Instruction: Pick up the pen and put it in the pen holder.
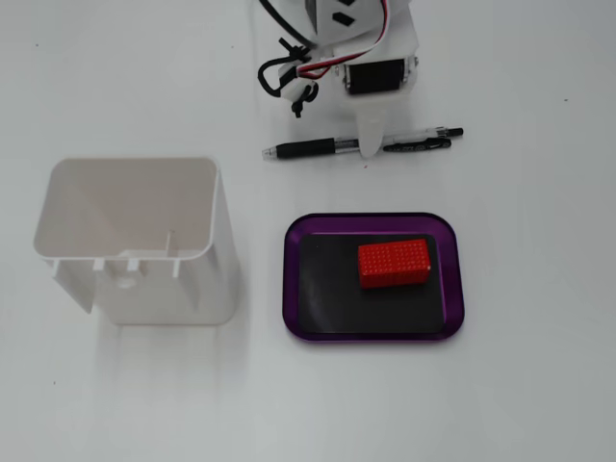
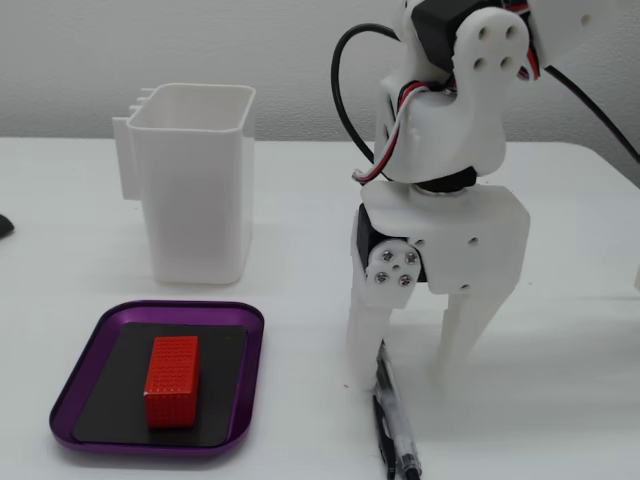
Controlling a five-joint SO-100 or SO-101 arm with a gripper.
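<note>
End effector (image 2: 408, 378) down on the bench (image 1: 539, 385), fingers spread wide, straddling the pen (image 1: 318, 147) lying flat there. Pen holder (image 1: 135, 241) stands well apart, empty. Risk: the pen sits close to one finger (image 2: 364, 335), so closing may roll or tilt it out; the purple tray (image 1: 294, 279) lies near the transfer path.

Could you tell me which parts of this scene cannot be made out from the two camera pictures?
- The pen: its middle is hidden behind a gripper finger in the top-down fixed view; the bottom edge cuts off its lower end in the other fixed view.
- The white pen holder: its inside is hidden by its own walls in the side-on fixed view.
- The arm: cut off by the top edge in both fixed views.
</note>
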